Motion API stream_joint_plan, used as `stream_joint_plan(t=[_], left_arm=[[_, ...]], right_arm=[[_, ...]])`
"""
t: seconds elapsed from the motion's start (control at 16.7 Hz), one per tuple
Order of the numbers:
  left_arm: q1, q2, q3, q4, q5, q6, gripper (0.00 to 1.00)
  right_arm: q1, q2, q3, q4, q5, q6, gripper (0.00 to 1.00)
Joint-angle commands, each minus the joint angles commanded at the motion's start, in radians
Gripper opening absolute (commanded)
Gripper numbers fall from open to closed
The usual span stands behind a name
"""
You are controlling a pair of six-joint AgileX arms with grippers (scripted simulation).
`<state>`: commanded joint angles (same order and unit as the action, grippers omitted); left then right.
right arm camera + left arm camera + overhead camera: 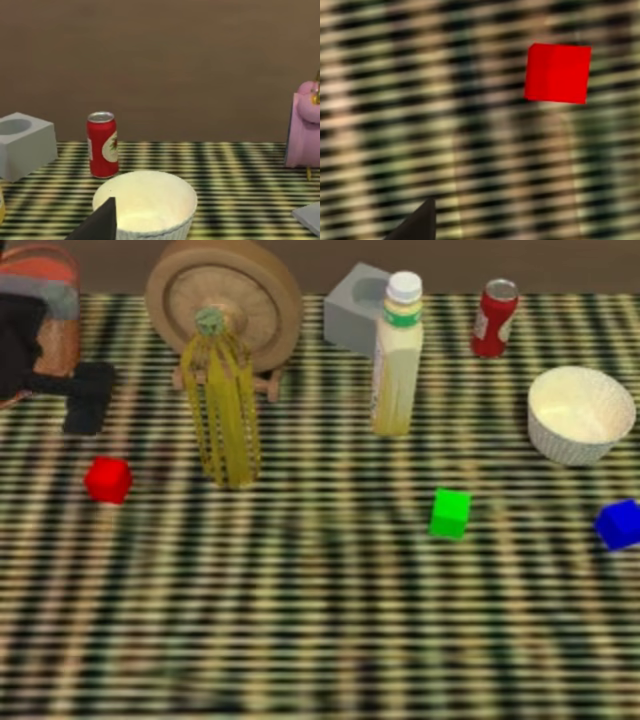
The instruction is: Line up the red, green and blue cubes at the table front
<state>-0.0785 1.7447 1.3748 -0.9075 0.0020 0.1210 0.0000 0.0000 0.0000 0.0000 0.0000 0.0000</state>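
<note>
Red cube (108, 480), green cube (450, 513), blue cube (619, 524): glossy, equal-sized; fingers' state cannot tell.

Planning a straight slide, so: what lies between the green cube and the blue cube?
Nothing: in the top view only bare table runs from the green cube to the blue cube. The white bowl sits behind that stretch.

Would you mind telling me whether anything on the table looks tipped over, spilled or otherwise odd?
Nothing looks spilled or damaged. The bottle and can stand upright, and the bowl sits level. The red cube, green cube and blue cube simply lie far apart, roughly lined up.
</note>
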Motion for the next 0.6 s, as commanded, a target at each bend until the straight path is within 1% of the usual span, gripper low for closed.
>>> stream_joint_plan(t=[0.3, 0.48, 0.6], left_arm=[[-0.014, 0.365, 0.303, -0.168, 0.001, 0.023, 1.0], [-0.017, 0.472, 0.399, -0.211, 0.001, 0.028, 1.0], [-0.018, 0.492, 0.417, -0.218, 0.001, 0.029, 1.0]], right_arm=[[0.0, 0.0, 0.0, 0.0, 0.0, 0.0, 1.0], [0.0, 0.0, 0.0, 0.0, 0.0, 0.0, 1.0], [0.0, 0.0, 0.0, 0.0, 0.0, 0.0, 1.0]])
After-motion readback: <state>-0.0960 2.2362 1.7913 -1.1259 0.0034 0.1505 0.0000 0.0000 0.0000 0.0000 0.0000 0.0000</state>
